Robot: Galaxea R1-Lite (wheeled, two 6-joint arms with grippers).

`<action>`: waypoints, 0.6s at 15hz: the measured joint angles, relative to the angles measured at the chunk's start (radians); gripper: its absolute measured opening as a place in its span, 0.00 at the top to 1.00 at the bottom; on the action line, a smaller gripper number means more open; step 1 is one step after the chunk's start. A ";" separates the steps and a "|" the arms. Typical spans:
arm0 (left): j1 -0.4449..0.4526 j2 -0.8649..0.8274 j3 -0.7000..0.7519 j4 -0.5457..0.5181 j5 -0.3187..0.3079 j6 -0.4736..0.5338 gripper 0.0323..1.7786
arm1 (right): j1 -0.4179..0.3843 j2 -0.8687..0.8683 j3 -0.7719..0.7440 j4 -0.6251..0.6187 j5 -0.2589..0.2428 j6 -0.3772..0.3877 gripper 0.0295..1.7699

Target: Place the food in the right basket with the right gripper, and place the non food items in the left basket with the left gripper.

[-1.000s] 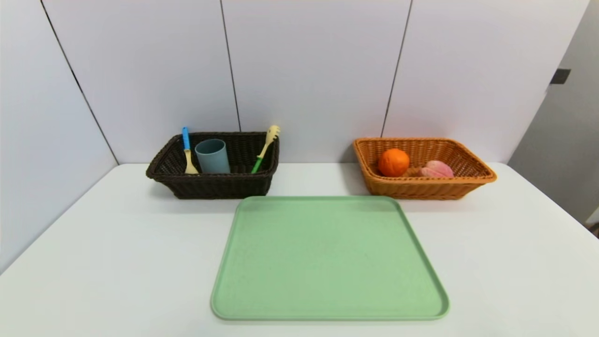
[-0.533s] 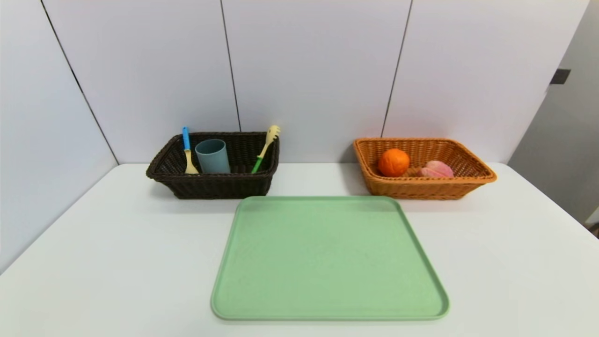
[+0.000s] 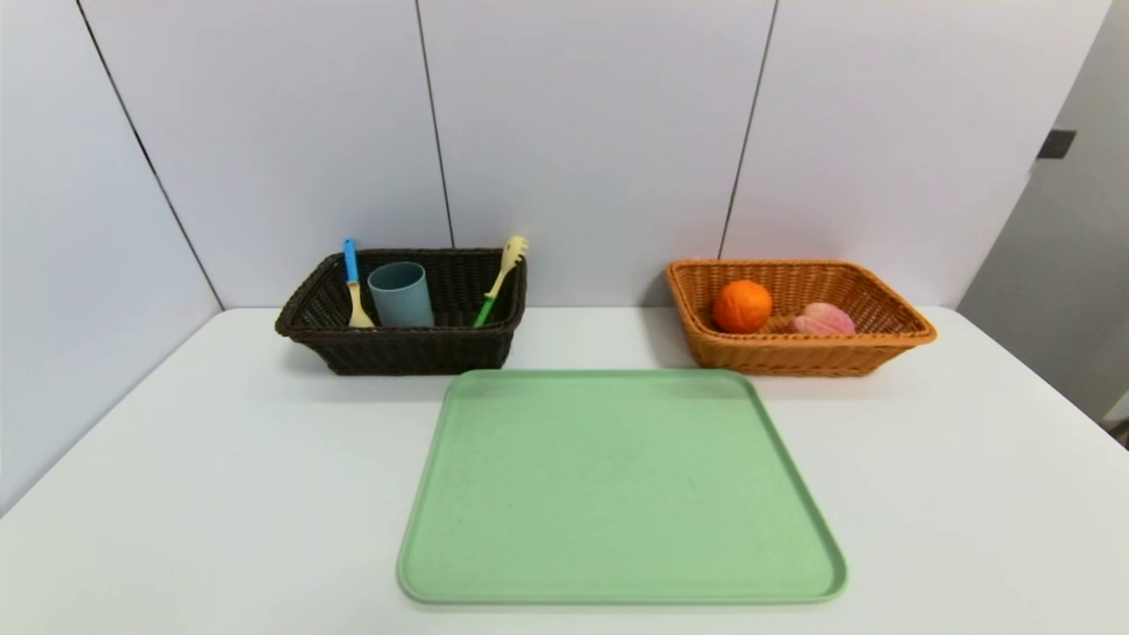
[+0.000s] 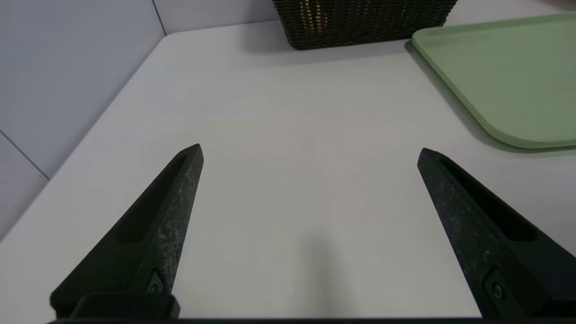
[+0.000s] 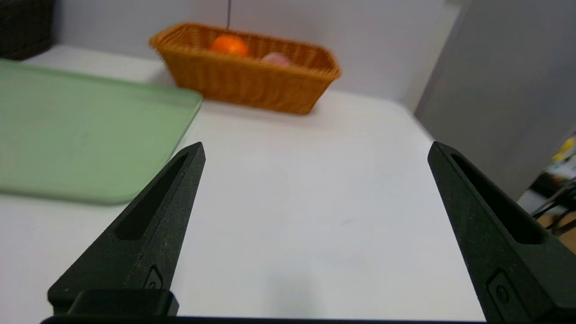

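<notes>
Apparently nothing is shifting in the head view: the cup (image 3: pixel 401 294) and both spoons (image 3: pixel 355 284) are sitting in the left basket (image 3: pixel 401 348) at upper left, the orange (image 3: pixel 742 306) and peach (image 3: pixel 823 319) in the right basket (image 3: pixel 798 353) at upper right, and the green tray (image 3: pixel 617 489) is lying bare, so sorting looks done. From the left wrist, the left gripper (image 4: pixel 309 153) is hanging wide apart, holding nothing, over the table (image 4: pixel 288 135). From the right wrist, the right gripper (image 5: pixel 315 150) is likewise gaping and unladen.

A tray (image 3: pixel 621 494) lies mid-table (image 3: pixel 176 494). Behind it, to the left, one basket (image 3: pixel 401 348) holds a cup (image 3: pixel 401 295) between two spoons (image 3: pixel 354 287) — behind to the right, another basket (image 3: pixel 798 353) holds two fruits (image 3: pixel 742 306).
</notes>
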 joint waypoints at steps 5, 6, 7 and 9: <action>0.000 -0.002 0.022 -0.021 0.004 -0.042 0.05 | 0.000 0.000 0.005 0.081 0.026 0.045 0.03; 0.000 -0.002 0.022 -0.030 0.004 -0.046 0.05 | 0.000 0.000 0.005 0.080 0.026 0.045 0.03; 0.000 -0.002 0.023 -0.031 0.004 -0.046 0.05 | 0.000 0.000 0.005 0.081 0.024 0.044 0.03; 0.000 -0.002 0.023 -0.032 0.004 -0.046 0.05 | 0.000 0.000 0.005 0.083 0.019 0.044 0.03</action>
